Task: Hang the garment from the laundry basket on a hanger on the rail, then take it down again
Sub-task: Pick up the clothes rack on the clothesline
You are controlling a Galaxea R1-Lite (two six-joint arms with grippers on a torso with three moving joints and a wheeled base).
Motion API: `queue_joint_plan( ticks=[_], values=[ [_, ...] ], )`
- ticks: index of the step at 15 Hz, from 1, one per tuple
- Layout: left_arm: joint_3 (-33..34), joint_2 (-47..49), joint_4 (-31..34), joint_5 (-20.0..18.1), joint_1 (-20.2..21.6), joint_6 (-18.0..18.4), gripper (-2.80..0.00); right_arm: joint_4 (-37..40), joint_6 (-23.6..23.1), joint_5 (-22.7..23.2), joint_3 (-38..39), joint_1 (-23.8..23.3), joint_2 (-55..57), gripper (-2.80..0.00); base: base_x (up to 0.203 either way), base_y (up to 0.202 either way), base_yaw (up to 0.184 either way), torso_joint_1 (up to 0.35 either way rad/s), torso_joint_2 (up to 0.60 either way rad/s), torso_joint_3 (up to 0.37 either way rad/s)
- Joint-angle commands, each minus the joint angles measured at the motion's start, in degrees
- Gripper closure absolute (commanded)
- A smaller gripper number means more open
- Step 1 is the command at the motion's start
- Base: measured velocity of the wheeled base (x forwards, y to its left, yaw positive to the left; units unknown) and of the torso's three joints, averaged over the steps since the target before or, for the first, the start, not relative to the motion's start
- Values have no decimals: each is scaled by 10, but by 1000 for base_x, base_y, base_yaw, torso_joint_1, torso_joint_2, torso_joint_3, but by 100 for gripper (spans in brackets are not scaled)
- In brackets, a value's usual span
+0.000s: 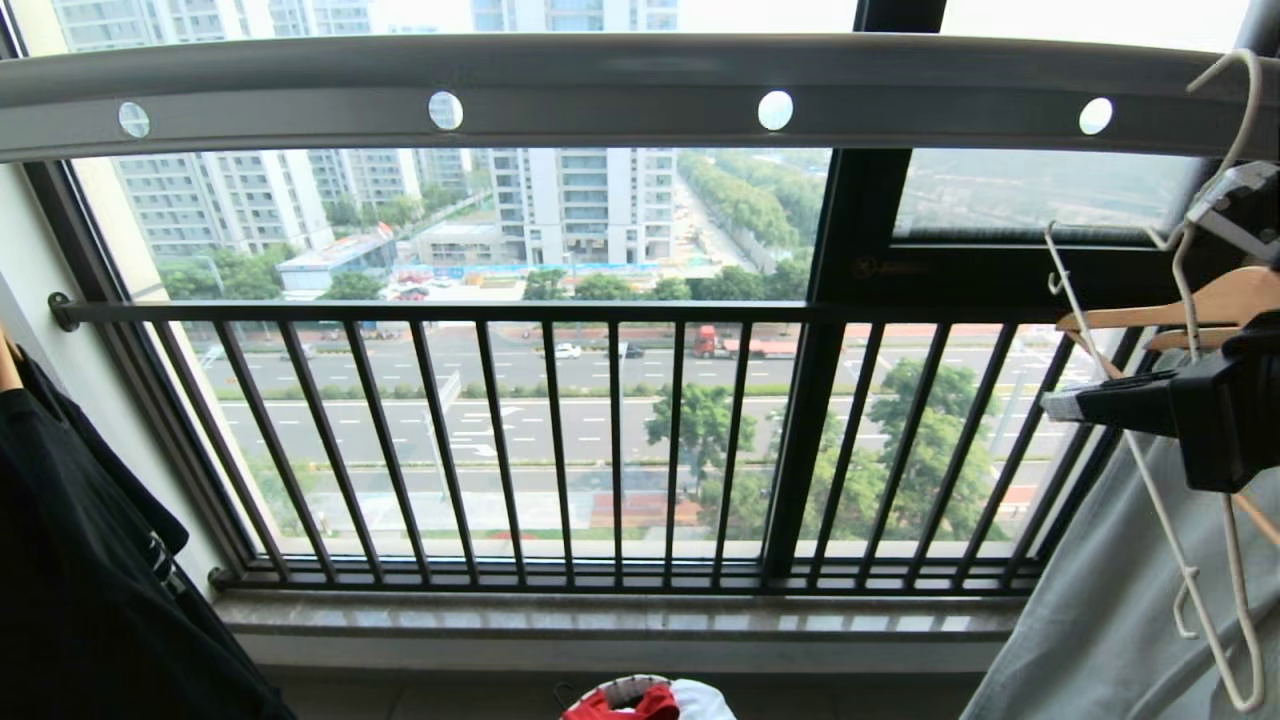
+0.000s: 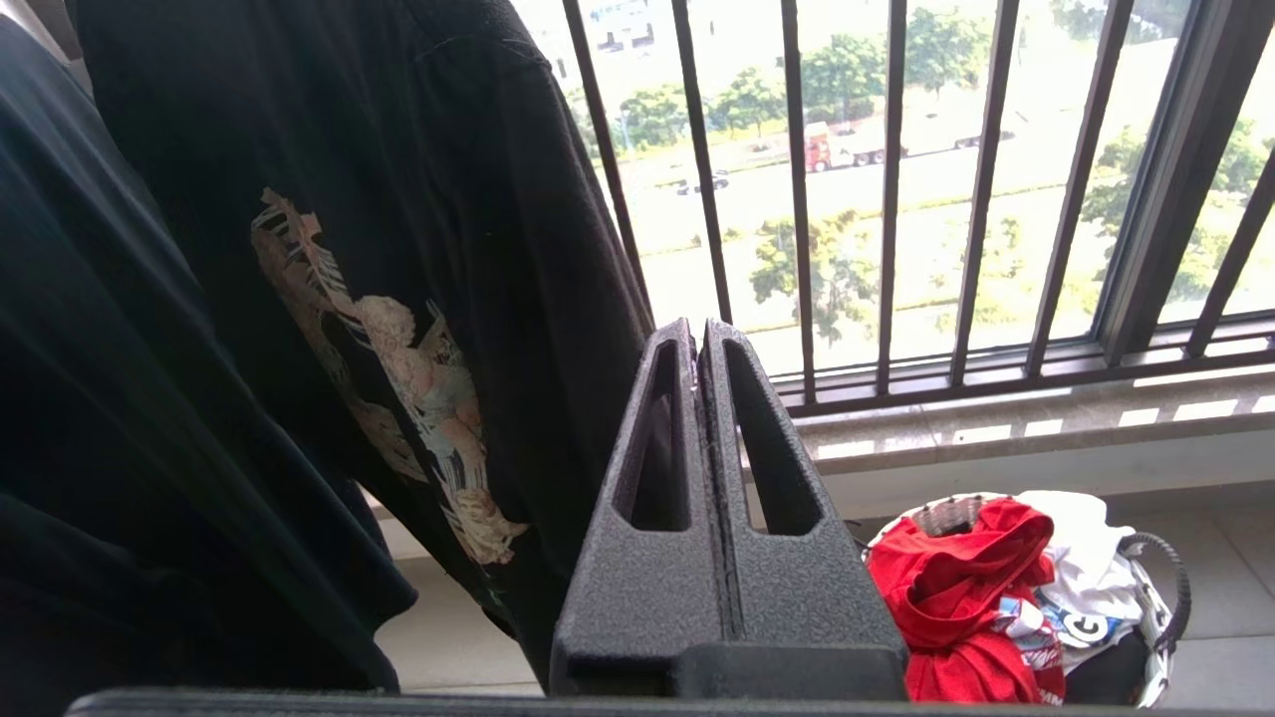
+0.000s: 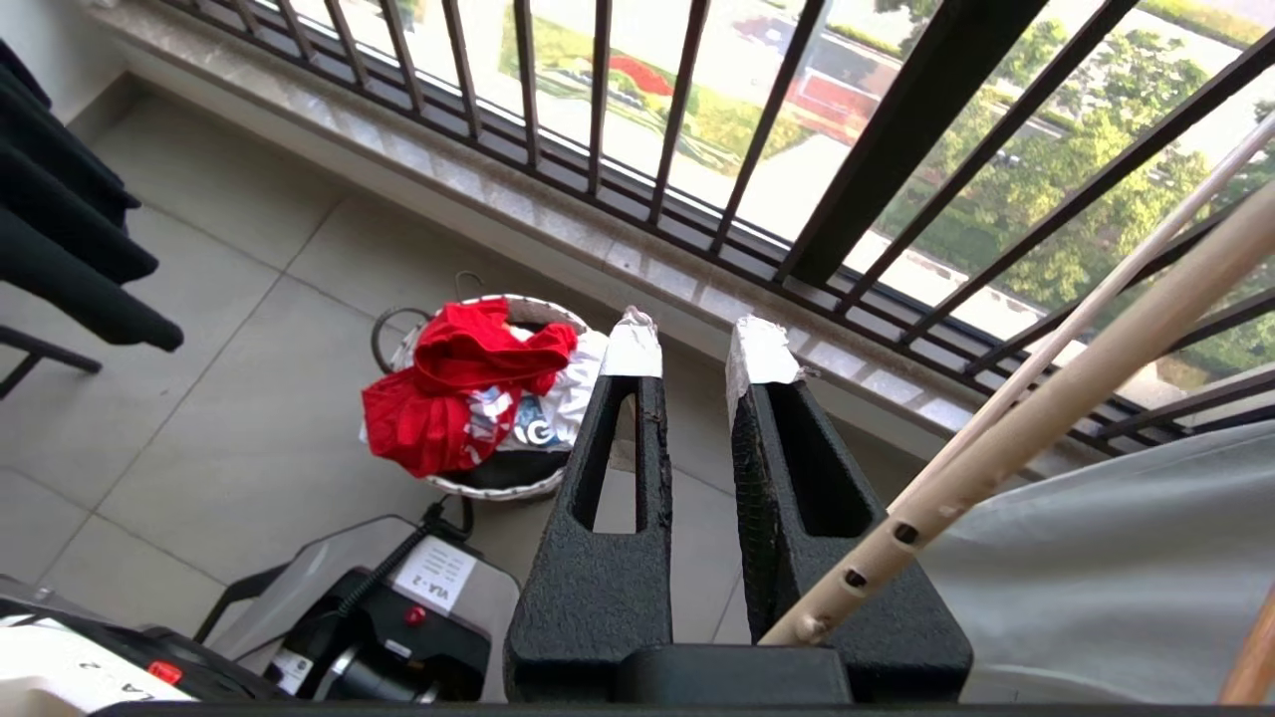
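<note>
The red garment (image 3: 453, 393) lies crumpled on top of the laundry basket (image 3: 488, 486) on the floor below the window; both show at the bottom edge of the head view as garment (image 1: 625, 706) and basket (image 1: 625, 684). The grey rail (image 1: 620, 95) runs across the top. The off-white hanger (image 1: 1150, 490) hangs at its right end among wooden hangers (image 1: 1215, 300). My right gripper (image 1: 1062, 405) is raised beside those hangers, open (image 3: 697, 347) with nothing between its fingers; a pale hanger bar (image 3: 1046, 428) crosses outside one finger. My left gripper (image 2: 697, 334) is shut and empty, raised beside the black shirt.
A black printed T-shirt (image 2: 379, 329) hangs at the left, close to my left gripper. A grey cloth (image 1: 1100, 620) hangs at the right under the hangers. The dark window railing (image 1: 560, 440) and stone sill (image 1: 620, 620) stand ahead. The robot's base (image 3: 379, 617) is just below the basket.
</note>
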Motion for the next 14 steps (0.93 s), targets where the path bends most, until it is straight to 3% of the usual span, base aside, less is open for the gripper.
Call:
queue_joint_plan(
  ticks=[1,6,14],
  values=[
    [0,0,0,0,0,1,0,1,0,13,15,15,-39,0,0,0,0,0,0,0],
    [0,0,0,1,0,1,0,-1,0,108,71,18,-97,0,0,0,0,0,0,0],
    [0,0,0,0,0,1,0,-7,1,154,160,18,-116,0,0,0,0,0,0,0]
  ],
)
